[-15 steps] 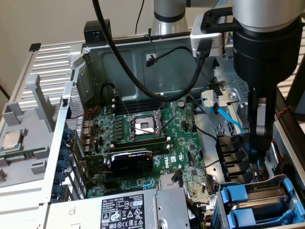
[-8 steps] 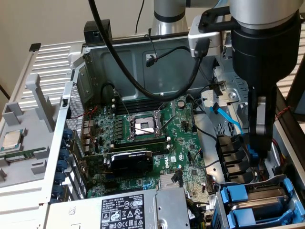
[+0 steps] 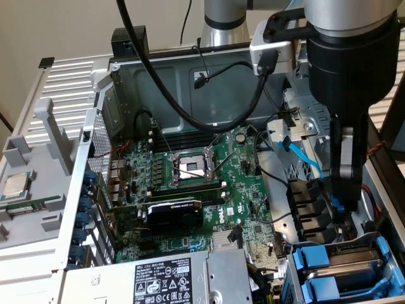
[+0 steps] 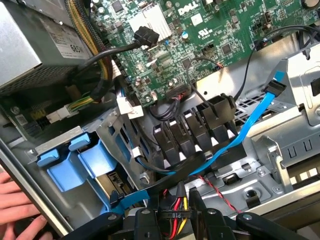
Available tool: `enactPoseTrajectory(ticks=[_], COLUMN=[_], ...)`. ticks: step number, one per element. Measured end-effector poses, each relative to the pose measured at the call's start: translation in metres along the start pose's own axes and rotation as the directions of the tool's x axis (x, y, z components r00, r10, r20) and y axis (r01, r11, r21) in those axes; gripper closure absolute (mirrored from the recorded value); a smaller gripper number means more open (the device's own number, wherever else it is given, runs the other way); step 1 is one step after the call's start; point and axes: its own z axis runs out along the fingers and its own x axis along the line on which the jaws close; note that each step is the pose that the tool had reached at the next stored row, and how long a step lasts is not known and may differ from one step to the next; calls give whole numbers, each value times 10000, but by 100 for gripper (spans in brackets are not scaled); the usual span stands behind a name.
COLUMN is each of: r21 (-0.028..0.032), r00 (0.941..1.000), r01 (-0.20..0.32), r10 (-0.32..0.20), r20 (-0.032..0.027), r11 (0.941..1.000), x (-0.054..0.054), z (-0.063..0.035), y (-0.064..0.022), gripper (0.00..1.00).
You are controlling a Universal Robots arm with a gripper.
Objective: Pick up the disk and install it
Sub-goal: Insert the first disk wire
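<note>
Claw (image 3: 342,202) low in PC case (image 3: 190,82) beside blue drive trays (image 3: 314,261); can't tell its opening or load. Prob. install stage; next move needs care w/ blue cable (image 4: 240,135).

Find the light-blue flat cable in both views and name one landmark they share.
Exterior view: the light-blue flat cable slants down to the exterior view's right of the green motherboard, above the row of black clips.
Wrist view: the cable crosses over that row of black clips and heads toward the blue drive bay.
Shared landmark: the row of black clips.
</note>
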Motion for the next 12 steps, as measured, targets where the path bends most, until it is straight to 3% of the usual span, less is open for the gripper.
enactPoseTrajectory(ticks=[4,12], r21=[113,263], r00=[10000,9996], r01=[-36,-287], r10=[36,288], r20=[46,-23], r11=[9999,9992], x=[9,20], z=[-21,-1], y=[16,40], gripper=[65,65])
